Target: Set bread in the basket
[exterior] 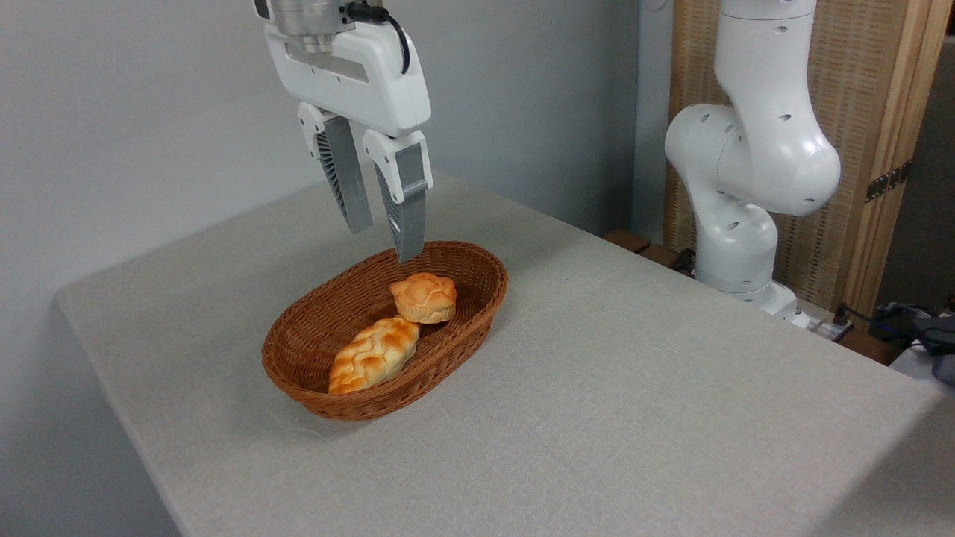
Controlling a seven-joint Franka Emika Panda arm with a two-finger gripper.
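The bread (424, 297), a small round knotted bun with a golden crust, lies inside the brown wicker basket (477, 328), toward its far right end. It rests against a longer braided loaf (373, 354) that fills the near part of the basket. My gripper (384, 240) hangs above the basket's far rim, a little up and left of the bun. Its two grey fingers are apart with nothing between them, so it is open and touches neither the bun nor the basket.
The basket stands near the middle of a grey cloth-covered table (634, 388). The arm's white base (746, 186) rises at the table's far right edge. Cables and a dark object (925, 332) lie beyond the right corner. A wall runs close behind the table.
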